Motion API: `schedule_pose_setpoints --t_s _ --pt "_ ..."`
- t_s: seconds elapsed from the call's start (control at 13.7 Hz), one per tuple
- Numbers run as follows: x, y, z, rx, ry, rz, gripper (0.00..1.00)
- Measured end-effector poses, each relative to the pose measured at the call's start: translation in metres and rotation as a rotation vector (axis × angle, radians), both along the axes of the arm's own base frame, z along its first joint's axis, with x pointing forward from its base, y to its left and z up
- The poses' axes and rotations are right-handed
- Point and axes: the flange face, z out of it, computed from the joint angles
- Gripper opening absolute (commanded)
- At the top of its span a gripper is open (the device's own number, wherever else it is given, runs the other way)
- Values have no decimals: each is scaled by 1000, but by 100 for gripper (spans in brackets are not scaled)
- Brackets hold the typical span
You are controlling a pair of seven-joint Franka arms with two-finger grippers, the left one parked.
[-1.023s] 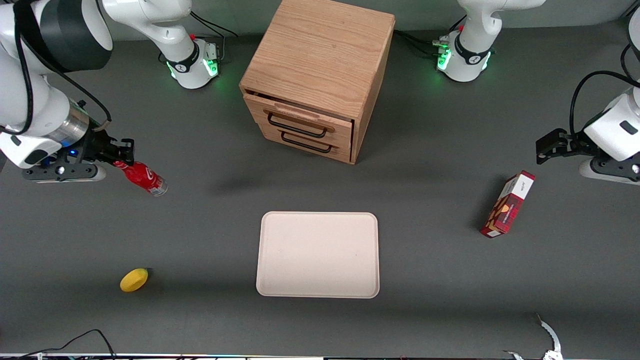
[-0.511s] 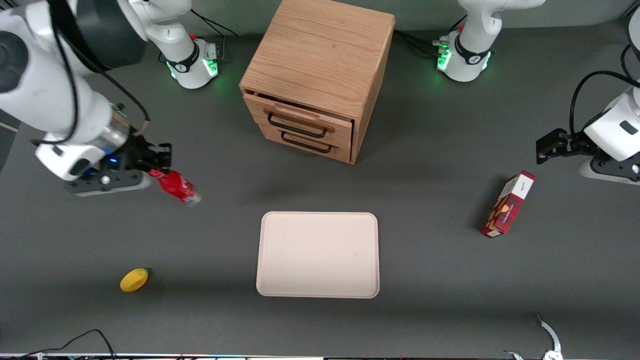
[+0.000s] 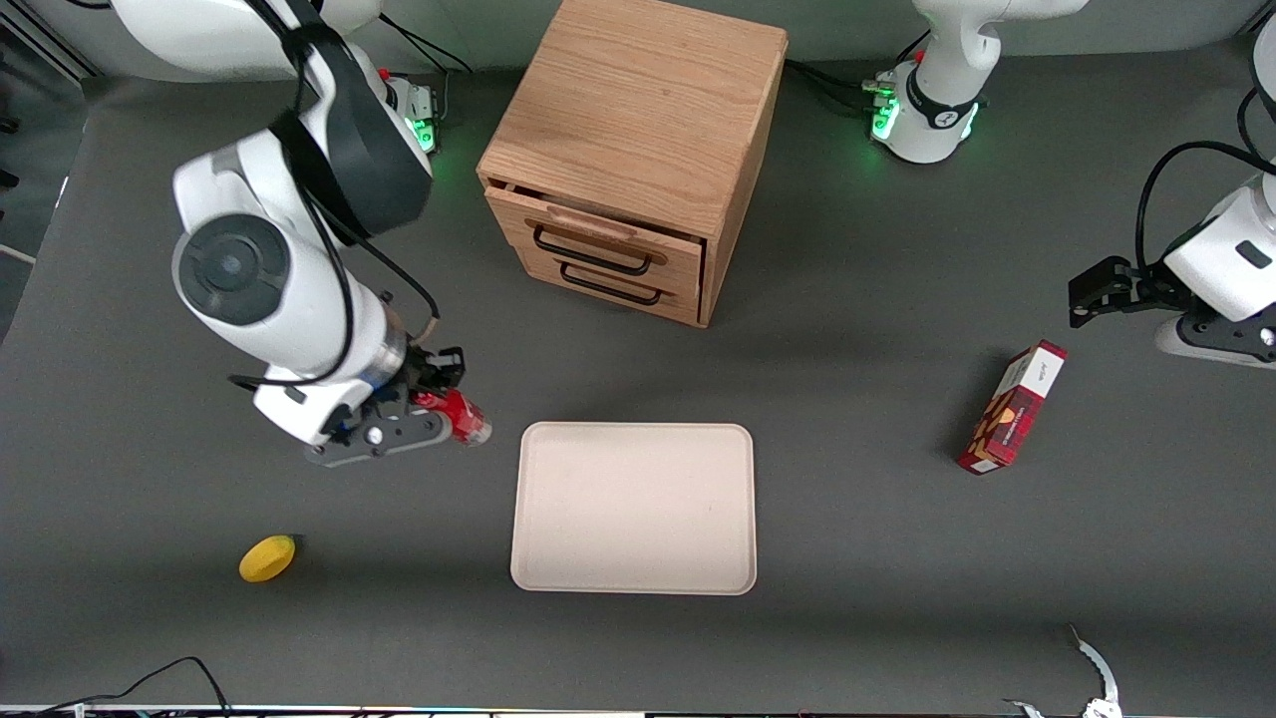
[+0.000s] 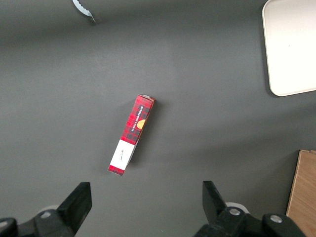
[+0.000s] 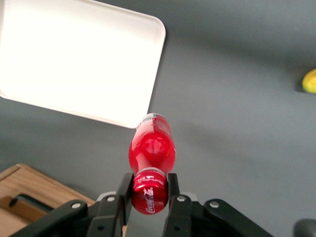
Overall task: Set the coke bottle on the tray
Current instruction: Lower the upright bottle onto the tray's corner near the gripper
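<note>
My right gripper is shut on the red cap of the coke bottle, which hangs tilted from the fingers above the table. The bottle is small and red with a clear base. It is held just beside the tray's corner on the working arm's side, the corner farther from the front camera. The tray is a flat pale pinkish-cream rectangle with rounded corners, lying in the middle of the table with nothing on it.
A wooden two-drawer cabinet stands farther from the front camera than the tray. A yellow lemon lies toward the working arm's end. A red and white carton lies toward the parked arm's end.
My gripper has carried the coke bottle from the working arm's end of the table toward the tray and nearer the front camera. The bottle now hangs beside the tray's corner.
</note>
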Motion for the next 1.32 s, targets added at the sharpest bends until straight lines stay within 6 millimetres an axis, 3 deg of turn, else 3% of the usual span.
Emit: schedule_pose_setpoints --t_s 0.58,0.95,1.32 --pt "32 53 -84 68 -106 6 0" --pt "41 55 -127 33 -74 3 0" --pt "45 58 -128 0 -97 3 0"
